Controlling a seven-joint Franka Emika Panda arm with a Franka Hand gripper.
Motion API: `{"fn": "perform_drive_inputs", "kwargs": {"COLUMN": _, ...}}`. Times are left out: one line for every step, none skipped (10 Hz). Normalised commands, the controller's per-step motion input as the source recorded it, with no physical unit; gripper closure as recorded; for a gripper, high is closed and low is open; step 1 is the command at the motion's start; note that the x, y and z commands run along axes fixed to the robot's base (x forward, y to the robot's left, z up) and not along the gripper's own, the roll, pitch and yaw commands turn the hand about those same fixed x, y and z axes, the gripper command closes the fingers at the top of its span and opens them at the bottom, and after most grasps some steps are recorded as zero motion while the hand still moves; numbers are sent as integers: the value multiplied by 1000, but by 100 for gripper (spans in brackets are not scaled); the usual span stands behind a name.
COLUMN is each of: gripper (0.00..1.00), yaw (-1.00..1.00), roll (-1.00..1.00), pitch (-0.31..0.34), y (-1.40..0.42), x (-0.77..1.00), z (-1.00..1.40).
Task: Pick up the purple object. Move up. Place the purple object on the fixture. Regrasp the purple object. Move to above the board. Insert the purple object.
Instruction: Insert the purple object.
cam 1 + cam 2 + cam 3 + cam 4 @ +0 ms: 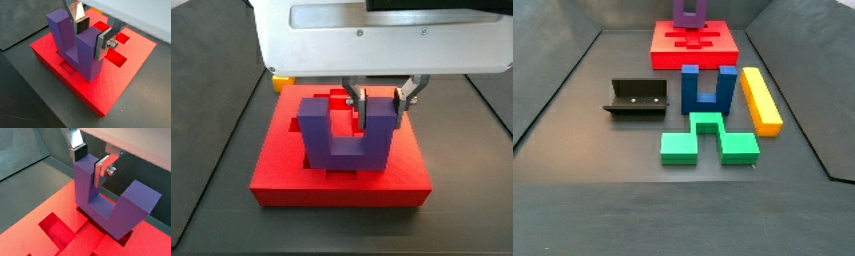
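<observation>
The gripper (378, 103) over the board: white housing, silver plate fingers (105, 41) (dark pads, one screw).

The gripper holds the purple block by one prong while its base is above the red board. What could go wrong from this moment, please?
1. The gripper clamps only one prong of the purple object, so downward force is off-centre; the block may tilt and jam in the board.
2. In a wrist view the purple object's base is still above the recess; if misaligned, pushing could slide the board.
</observation>
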Motion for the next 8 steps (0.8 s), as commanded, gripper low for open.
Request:
{"fn": "perform_drive_inputs", "kwargs": {"gripper": 100, "yaw": 0, "roll": -176, "pitch": 0, "y": 0, "x": 0, "z": 151}}
{"fn": "perform_drive_inputs", "kwargs": {"gripper": 100, "yaw": 0, "roll": -119, "pitch": 0, "y": 0, "x": 0, "z": 126}}
{"fn": "perform_drive_inputs", "kwargs": {"gripper": 100, "yaw": 0, "roll": -51, "pitch": 0, "y": 0, "x": 0, "z": 3}}
{"fn": "perform_drive_inputs", "kwargs": {"gripper": 100, "yaw": 0, "roll": 0, "pitch": 0, "y": -29, "x": 0, "z": 0}}
{"fn": "perform_drive_inputs", "kwargs": {"gripper": 100, "yaw": 0, "roll": 21, "pitch": 0, "y": -54, "x": 0, "z": 0}}
{"fn": "perform_drive_inputs", "kwargs": {"gripper": 100, "yaw": 0, "roll": 76, "pitch": 0, "y": 0, "x": 100, "z": 0}}
{"fn": "perform_drive_inputs", "kwargs": {"gripper": 100, "yaw": 0, "roll": 51, "pitch": 21, "y": 9, "x": 134, "z": 0}}
{"fn": "perform_drive_inputs", "kwargs": {"gripper": 100, "yaw": 57, "roll": 0, "pitch": 13, "y": 57, "x": 57, "z": 0}}
